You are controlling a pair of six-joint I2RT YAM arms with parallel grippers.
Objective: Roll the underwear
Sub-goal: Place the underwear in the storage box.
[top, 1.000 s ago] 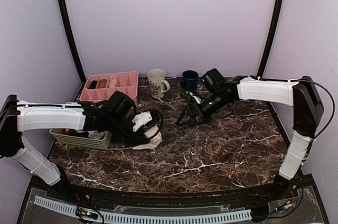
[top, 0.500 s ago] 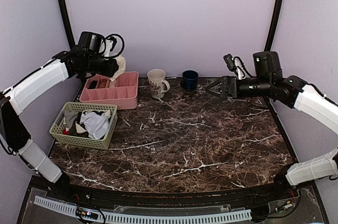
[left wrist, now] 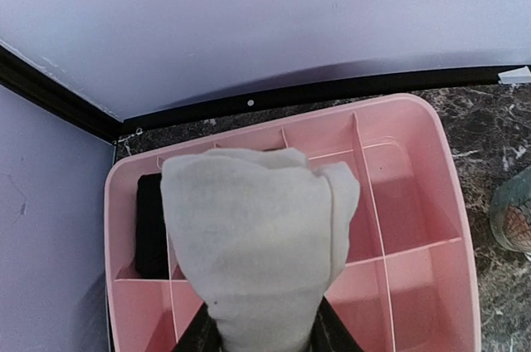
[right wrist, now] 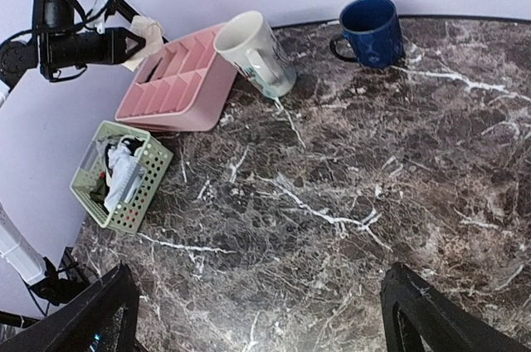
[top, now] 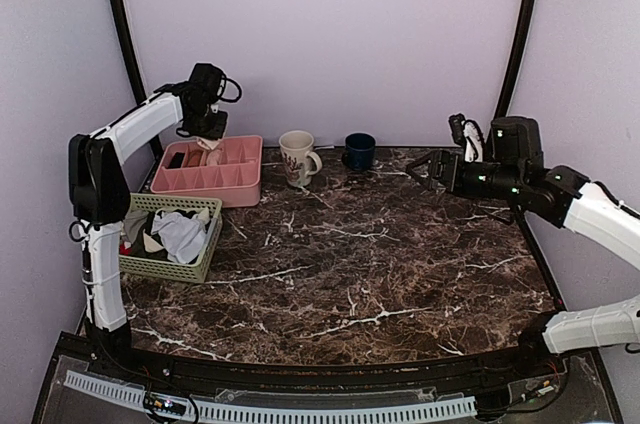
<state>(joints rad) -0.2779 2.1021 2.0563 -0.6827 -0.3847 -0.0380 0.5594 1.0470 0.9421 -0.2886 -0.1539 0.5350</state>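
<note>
The underwear (left wrist: 253,244) is a cream-beige roll. My left gripper (left wrist: 261,323) is shut on it and holds it just above the back-left compartments of the pink divided tray (left wrist: 415,202). The top view shows the same: left gripper (top: 208,132), roll (top: 207,147), tray (top: 235,179). The roll hides the left fingertips. My right gripper (top: 432,169) is open and empty, raised over the table's right side. In the right wrist view its fingers (right wrist: 108,310) stand wide apart over bare marble, and the roll (right wrist: 145,32) shows far off.
A black rolled item (left wrist: 151,223) lies in a left compartment of the tray. A green basket (top: 200,254) of mixed cloths stands in front of the tray. A white patterned mug (top: 297,157) and a blue mug (top: 360,150) stand at the back.
My left gripper has lifted the roll off the table, carried it to the back left, then come down over the pink tray. My right gripper has drawn back to the right and up.
</note>
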